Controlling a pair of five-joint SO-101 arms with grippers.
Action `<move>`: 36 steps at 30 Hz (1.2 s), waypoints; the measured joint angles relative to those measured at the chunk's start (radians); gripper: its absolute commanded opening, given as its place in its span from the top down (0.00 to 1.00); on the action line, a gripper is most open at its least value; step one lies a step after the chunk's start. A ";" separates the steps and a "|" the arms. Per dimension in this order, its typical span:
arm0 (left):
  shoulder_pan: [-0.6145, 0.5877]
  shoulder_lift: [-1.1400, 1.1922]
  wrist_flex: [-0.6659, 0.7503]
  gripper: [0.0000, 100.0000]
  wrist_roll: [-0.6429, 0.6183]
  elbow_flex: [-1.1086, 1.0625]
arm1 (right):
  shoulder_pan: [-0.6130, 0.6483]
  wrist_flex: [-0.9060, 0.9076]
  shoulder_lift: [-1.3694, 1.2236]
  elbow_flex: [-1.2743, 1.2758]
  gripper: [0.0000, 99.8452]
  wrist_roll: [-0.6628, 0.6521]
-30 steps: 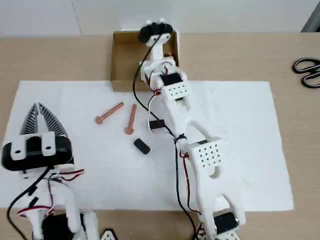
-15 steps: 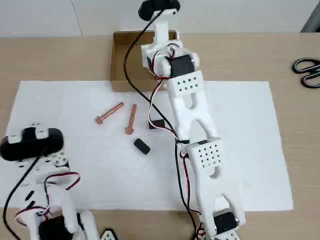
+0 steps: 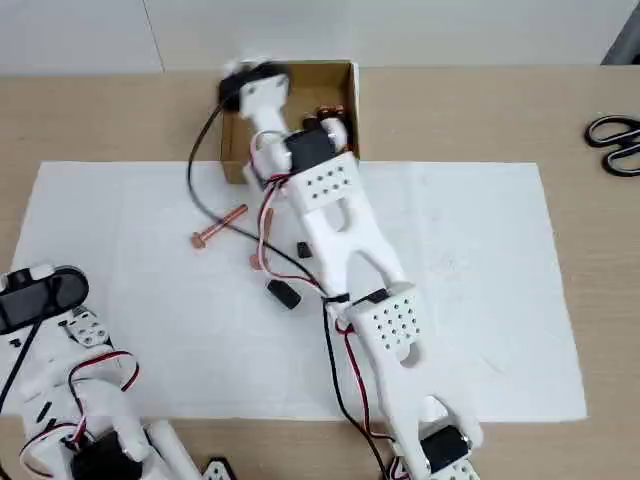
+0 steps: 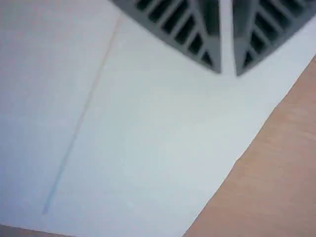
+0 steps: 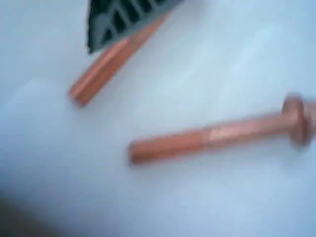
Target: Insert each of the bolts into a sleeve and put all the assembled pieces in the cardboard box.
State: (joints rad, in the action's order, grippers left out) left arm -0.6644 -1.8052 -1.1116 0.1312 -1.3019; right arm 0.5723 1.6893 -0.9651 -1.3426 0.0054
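Left claw: jaws almost together, holding nothing, above the white sheet by its edge at the near-left of the table. Right claw: I cannot tell whether it is open or closed; I see it poised over one bolt, with the second bolt alongside. Both bolts lie loose on the sheet, just near of the cardboard box; a black sleeve lies nearer still.

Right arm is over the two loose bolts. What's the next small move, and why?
Probably lower the right pincer onto the bolt nearest it: that bolt lies bare on the white paper, and a black sleeve lies loose nearby.
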 measured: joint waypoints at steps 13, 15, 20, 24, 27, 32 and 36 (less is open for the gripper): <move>0.000 0.000 0.000 0.99 0.000 0.000 | 0.057 0.000 0.580 0.855 0.80 -0.084; 0.000 0.000 0.000 0.99 0.000 0.000 | 0.072 0.000 0.646 0.973 0.80 -0.084; 0.000 0.000 0.000 0.99 0.000 0.000 | 0.044 -0.040 0.687 1.043 0.80 -0.069; 0.000 0.000 0.000 0.99 0.000 0.000 | 0.021 -0.020 0.687 1.054 0.80 -0.087; 0.000 0.000 0.000 0.99 0.000 0.000 | 0.048 -0.020 0.687 1.054 0.80 -0.138; 0.000 0.000 0.000 0.99 0.000 0.000 | 0.137 -0.041 0.683 1.056 0.80 -0.160; 0.000 0.000 0.000 0.99 0.000 0.000 | 0.157 -0.058 0.606 1.056 0.80 -0.160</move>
State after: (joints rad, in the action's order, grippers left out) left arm -0.6644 -1.8052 -1.1116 0.1312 -1.3019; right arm 0.7288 1.6310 -0.3590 -0.2869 -0.1542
